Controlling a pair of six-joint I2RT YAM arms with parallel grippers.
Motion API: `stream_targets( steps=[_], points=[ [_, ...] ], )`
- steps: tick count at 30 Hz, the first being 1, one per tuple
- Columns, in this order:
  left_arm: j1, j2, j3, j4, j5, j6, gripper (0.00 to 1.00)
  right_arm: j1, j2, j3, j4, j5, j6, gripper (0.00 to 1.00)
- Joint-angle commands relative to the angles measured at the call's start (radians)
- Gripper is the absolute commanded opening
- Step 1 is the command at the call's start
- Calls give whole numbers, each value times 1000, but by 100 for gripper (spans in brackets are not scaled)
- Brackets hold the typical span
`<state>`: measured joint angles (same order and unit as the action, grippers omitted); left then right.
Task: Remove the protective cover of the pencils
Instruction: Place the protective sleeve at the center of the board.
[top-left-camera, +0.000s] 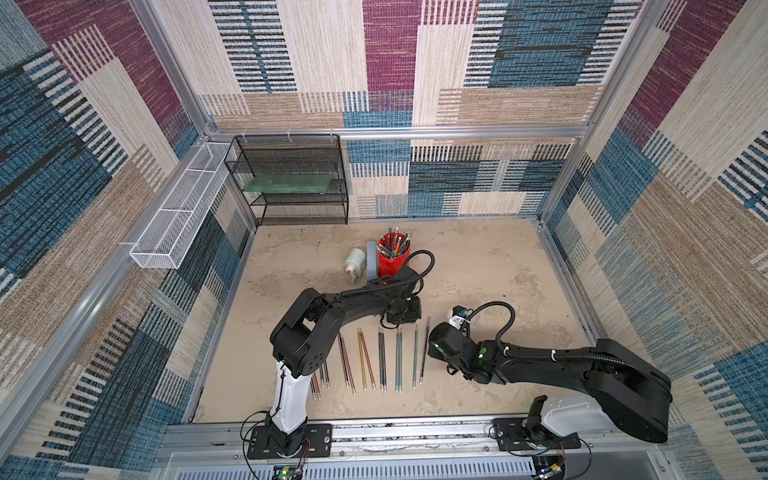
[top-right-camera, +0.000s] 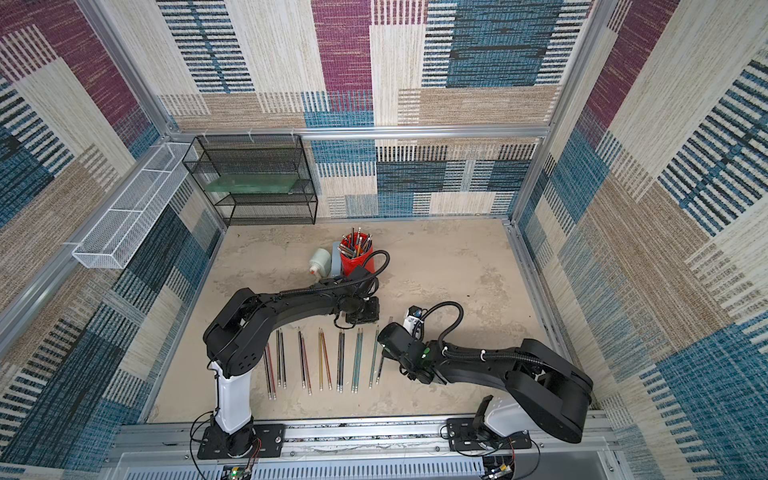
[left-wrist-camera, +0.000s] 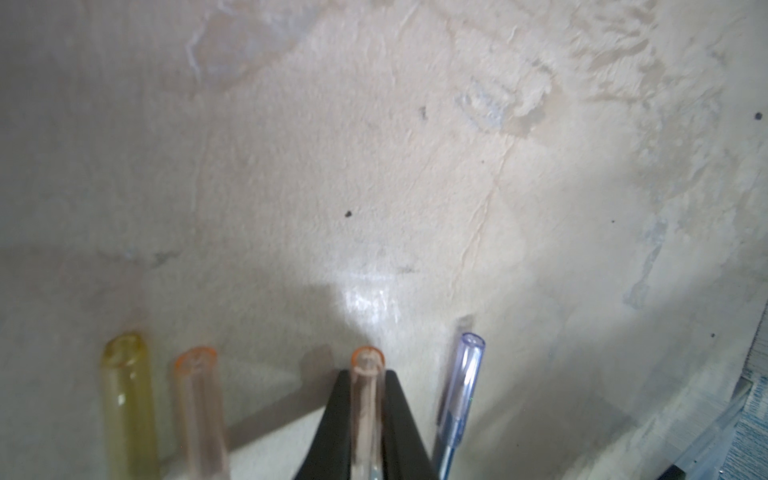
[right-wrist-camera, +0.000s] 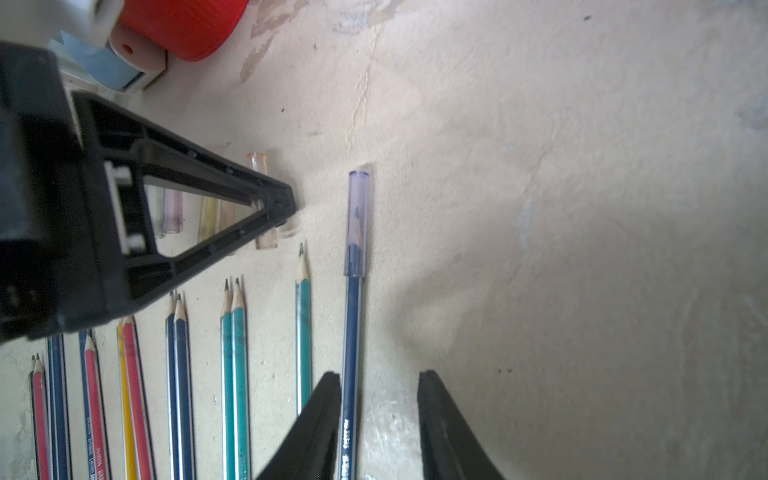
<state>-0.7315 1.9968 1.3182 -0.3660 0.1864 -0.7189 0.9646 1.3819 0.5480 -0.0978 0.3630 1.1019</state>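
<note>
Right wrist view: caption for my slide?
Right claw open over the capped blue pencil; left claw shut on a loose cap.

left gripper (left-wrist-camera: 368, 374) clamped, right gripper (right-wrist-camera: 378, 376) jaws apart

The desk (top-left-camera: 478, 270) looks like slightly shiny plaster, beige with paler worn patches. The pencils (right-wrist-camera: 232, 374) are wood under glossy striped paint, bare at the sharpened ends. Each cap (left-wrist-camera: 124, 395) in the left wrist view, 4 in all, is smooth, clear tinted plastic. The left hand (left-wrist-camera: 366, 374) and the right hand (right-wrist-camera: 380, 382) have fingers of matt black plastic. The rack (top-left-camera: 303, 210) is black metal mesh, the walls (top-left-camera: 395, 62) woven cloth.
</note>
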Motion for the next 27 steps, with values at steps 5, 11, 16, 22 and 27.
stream_targets(
  steps=[5,11,16,22,27],
  points=[
    [0,-6,1,-21,-18,25,12,0,2,10,18,3,-5,37],
    [0,-13,-4,-22,-22,22,16,0,6,12,19,2,-7,37],
    [0,-15,-7,-19,-21,20,19,0,5,10,18,2,-7,37],
    [0,-20,-16,-14,-26,14,24,0,-3,5,10,7,-7,37],
    [0,-29,-22,-12,-27,12,27,6,4,23,-12,13,-12,37]
  ],
)
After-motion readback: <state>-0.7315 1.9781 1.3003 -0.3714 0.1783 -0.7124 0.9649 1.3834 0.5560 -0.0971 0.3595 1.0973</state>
